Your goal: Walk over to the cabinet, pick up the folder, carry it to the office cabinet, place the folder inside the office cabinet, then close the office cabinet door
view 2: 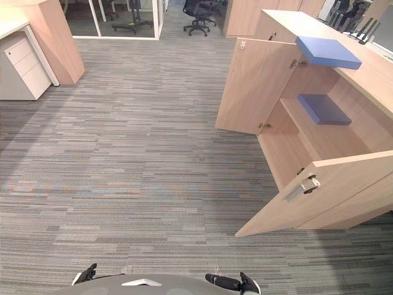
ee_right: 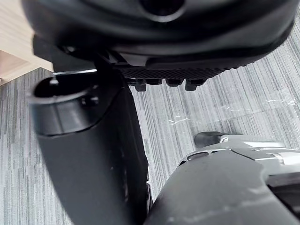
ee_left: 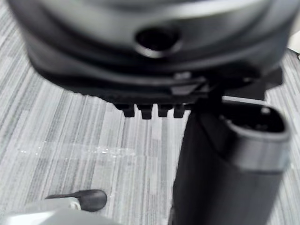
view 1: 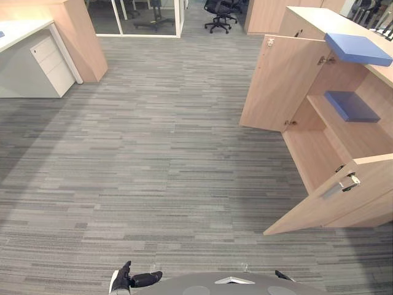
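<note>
**Though everything stands open, nothing is held**

Grey carpet point(view 1: 153, 160), woven in fine lengthwise stripes, covers the floor. At the right stands the pale wood-laminate office cabinet point(view 1: 356, 136), boxy and smooth. Its two flat doors are swung wide: the far door point(view 1: 279, 83) and the near door point(view 1: 334, 206), which bears a slim metal handle point(view 1: 339, 187). Across the room sit a white drawer pedestal point(view 1: 52, 64) beside a wooden desk panel and a black wheeled office chair point(view 1: 219, 12).

One flat rectangular blue folder point(view 1: 358, 49) lies on the cabinet's top at its front edge, above the opening. A second blue folder point(view 1: 351, 106) lies flat on the inner shelf.

Low at the near edge of the eye views are the dark left hand point(view 1: 126, 281), with its white thumb cover, and the dark right hand point(view 2: 236, 283). Their fingers are relaxed, grasping nothing — both folders lie well apart from them, ahead and to the right.
</note>
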`<state>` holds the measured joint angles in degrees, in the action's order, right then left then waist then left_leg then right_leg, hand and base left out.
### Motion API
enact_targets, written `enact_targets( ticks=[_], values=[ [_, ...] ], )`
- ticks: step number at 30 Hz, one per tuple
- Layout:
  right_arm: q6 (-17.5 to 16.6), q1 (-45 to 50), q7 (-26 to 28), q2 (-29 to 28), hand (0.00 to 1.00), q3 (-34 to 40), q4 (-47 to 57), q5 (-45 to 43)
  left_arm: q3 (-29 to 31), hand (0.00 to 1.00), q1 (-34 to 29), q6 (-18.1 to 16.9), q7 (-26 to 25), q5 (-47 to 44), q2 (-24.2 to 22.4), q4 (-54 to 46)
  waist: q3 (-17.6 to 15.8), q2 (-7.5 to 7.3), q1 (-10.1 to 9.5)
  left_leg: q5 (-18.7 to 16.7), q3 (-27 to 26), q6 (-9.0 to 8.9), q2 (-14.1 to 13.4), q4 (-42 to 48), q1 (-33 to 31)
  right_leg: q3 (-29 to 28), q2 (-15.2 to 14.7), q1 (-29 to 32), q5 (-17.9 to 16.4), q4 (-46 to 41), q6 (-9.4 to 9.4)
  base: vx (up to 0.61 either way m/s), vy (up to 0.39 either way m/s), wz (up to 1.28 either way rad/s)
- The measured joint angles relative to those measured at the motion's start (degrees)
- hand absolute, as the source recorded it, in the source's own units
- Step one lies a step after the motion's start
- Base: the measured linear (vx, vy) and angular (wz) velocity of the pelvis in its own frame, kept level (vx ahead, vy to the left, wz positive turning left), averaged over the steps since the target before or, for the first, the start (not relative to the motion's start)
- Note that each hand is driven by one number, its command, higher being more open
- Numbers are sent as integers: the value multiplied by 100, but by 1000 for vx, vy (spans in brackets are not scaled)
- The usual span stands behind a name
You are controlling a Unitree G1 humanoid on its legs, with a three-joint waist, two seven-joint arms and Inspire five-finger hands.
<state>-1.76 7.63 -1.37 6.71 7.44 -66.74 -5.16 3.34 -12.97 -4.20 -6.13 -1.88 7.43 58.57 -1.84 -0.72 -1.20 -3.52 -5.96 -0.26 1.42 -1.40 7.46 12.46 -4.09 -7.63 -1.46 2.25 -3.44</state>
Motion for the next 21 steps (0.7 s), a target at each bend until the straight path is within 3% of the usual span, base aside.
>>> enact_targets(
  ticks=[6, 21],
  values=[
    [12, -19, 65, -6, 100, 95, 0, 30, -10, 100, -2, -72, 84, -30, 1, -1, -37, 17, 6, 49, 5, -76, -12, -107, 46, 118, 4, -31, -15, 8, -163, -16, -22, 2],
    [5, -41, 23, -22, 100, 81, 5, 29, -150, 100, -1, -209, 3, 229, 56, -34, -95, -32, 10, 230, 9, -32, -5, -351, 90, 191, 19, 20, 46, 90, -70, -52, -19, 0]
  ],
)
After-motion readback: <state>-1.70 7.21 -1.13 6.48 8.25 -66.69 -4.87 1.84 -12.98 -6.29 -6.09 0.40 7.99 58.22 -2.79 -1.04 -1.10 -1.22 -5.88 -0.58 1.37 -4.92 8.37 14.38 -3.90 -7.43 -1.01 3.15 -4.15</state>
